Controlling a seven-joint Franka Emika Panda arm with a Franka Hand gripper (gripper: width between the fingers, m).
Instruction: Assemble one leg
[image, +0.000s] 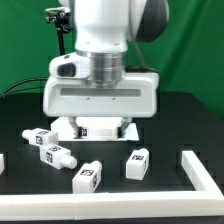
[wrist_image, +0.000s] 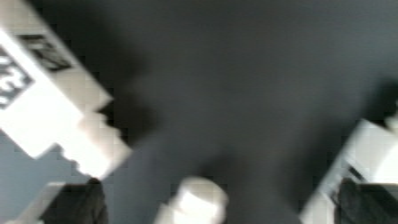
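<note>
Four legs lie on the black table in the exterior view: one (image: 38, 137) and a second (image: 57, 155) at that view's left, a third (image: 88, 177) in front, a fourth (image: 137, 164) to the right. The arm's wide white hand (image: 100, 95) hangs low over a white tagged part (image: 95, 128); the fingertips are visible there. In the wrist view my gripper (wrist_image: 217, 206) is open, with dark fingers (wrist_image: 71, 205) far apart. A blurred white rounded piece (wrist_image: 196, 203) lies between them, touching neither. A white tagged part (wrist_image: 54, 110) lies to one side.
A white L-shaped bar (image: 200, 175) lies at the exterior view's right front. Another white piece (image: 2, 160) shows at its left edge. In the wrist view a second white part (wrist_image: 374, 150) sits beside the far finger. A green backdrop stands behind the table.
</note>
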